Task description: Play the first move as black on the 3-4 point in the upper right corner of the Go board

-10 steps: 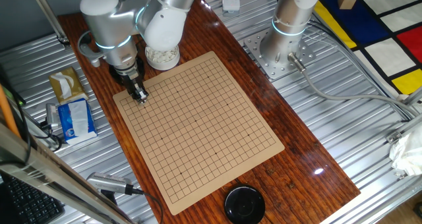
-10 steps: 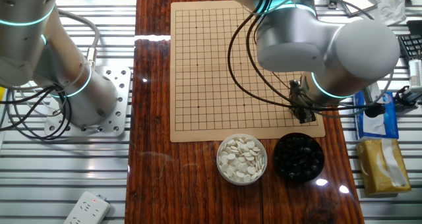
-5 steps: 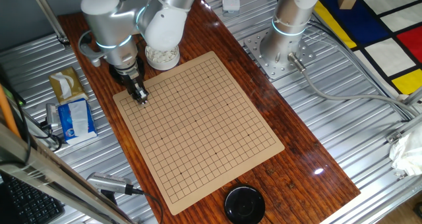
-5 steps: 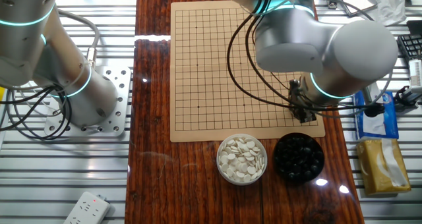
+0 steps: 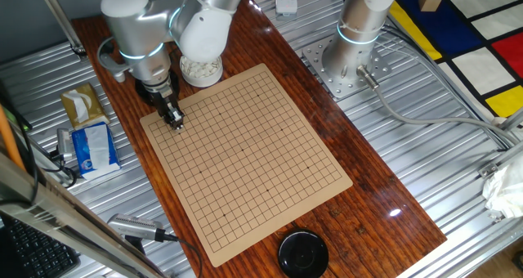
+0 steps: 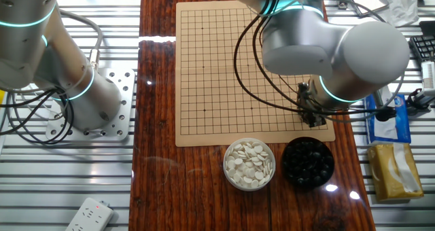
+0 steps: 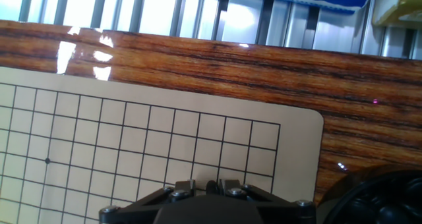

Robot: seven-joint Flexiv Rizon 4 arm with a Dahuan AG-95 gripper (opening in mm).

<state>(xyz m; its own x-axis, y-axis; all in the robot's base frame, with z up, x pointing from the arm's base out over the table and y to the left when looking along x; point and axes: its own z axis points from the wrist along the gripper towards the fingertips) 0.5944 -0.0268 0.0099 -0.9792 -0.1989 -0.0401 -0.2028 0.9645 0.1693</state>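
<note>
The tan Go board (image 5: 245, 155) lies on the wooden table. My gripper (image 5: 174, 123) (image 6: 314, 120) hangs low over the board's corner nearest the two bowls. In the hand view the fingers (image 7: 181, 186) are shut on a small glossy black stone (image 7: 212, 185), just above the grid near the board's rounded corner (image 7: 310, 128). The 3-4 point is an unmarked crossing in this corner area; the gripper covers the lines around it, so I cannot tell which crossing the stone is over. The board (image 6: 231, 61) carries no stones.
A bowl of black stones (image 6: 308, 162) and a bowl of white stones (image 6: 249, 164) stand just off the board's near edge. A black lid (image 5: 303, 253) lies past the far end. Tissue packs (image 5: 90, 147) sit beside the table. A second arm's base (image 5: 347, 65) stands alongside.
</note>
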